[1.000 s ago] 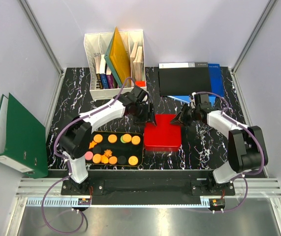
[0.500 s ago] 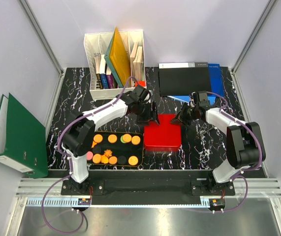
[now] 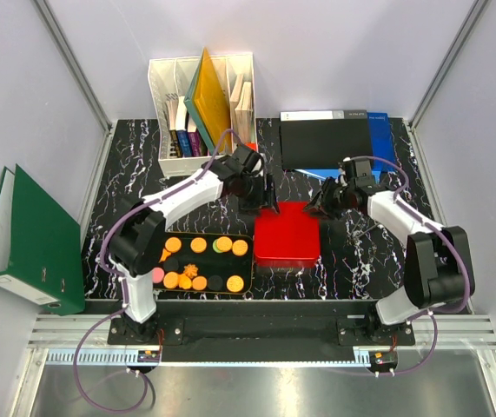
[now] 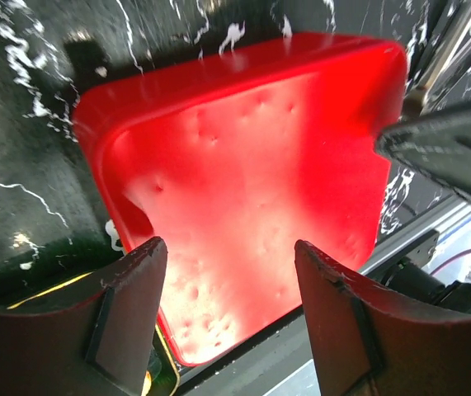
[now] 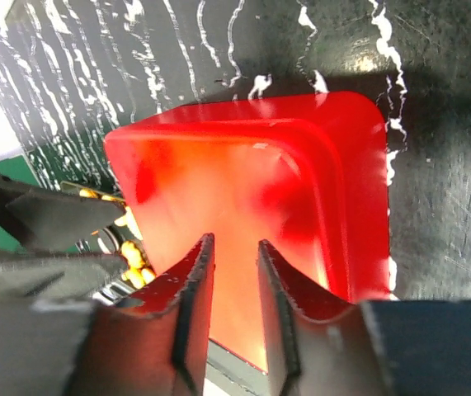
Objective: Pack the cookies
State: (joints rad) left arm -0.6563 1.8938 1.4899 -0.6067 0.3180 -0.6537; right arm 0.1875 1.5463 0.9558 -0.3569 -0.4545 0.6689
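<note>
The cookies (image 3: 198, 262) are small orange, yellow, green, pink and black discs lying in a black tray (image 3: 246, 280) at the front left. A few also show at the left edge of the right wrist view (image 5: 134, 257). A red tin (image 3: 287, 234) with a smooth closed top sits right of the tray and fills both wrist views (image 4: 243, 165) (image 5: 243, 173). My left gripper (image 3: 261, 201) (image 4: 228, 247) is wide open and empty over the tin's far left corner. My right gripper (image 3: 320, 205) (image 5: 235, 241) is empty over the far right corner, its jaws a narrow gap apart.
A white organizer (image 3: 202, 102) with books and a yellow folder stands at the back left. Black and blue binders (image 3: 330, 139) lie flat at the back right. A green binder (image 3: 35, 239) leans outside the table's left edge.
Both grippers have shifted slightly toward the far side, staying at the tin's far corners. The tin and the cookies have not moved.
</note>
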